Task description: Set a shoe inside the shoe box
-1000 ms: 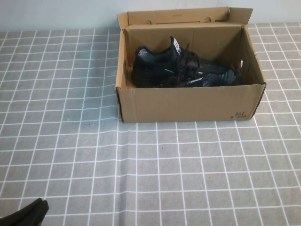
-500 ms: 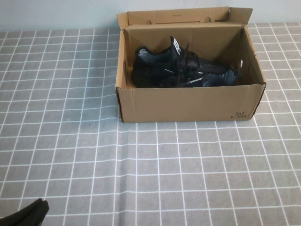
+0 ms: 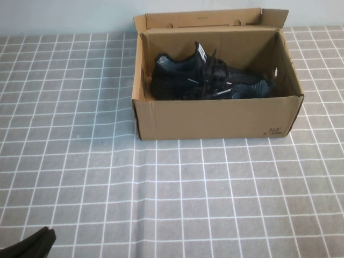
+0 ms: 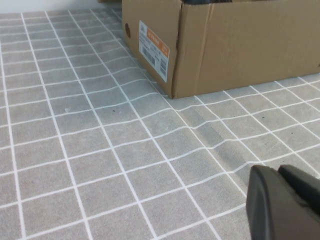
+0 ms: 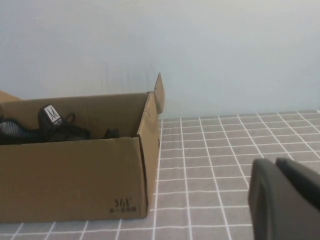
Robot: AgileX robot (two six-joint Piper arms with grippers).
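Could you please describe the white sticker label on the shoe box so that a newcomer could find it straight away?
Start at the brown cardboard shoe box at the far middle of the grey checked tablecloth, with black sneakers inside. Go to its short outer wall on the robot's left, seen in the left wrist view. The label sits there: a white rectangle with an orange patch, unlike the small black print on the front wall.

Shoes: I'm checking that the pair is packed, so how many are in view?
2, both inside the shoe box: the shoe lies toward its left side, the twin toward its right. Neither shut hand, left or right, holds one.
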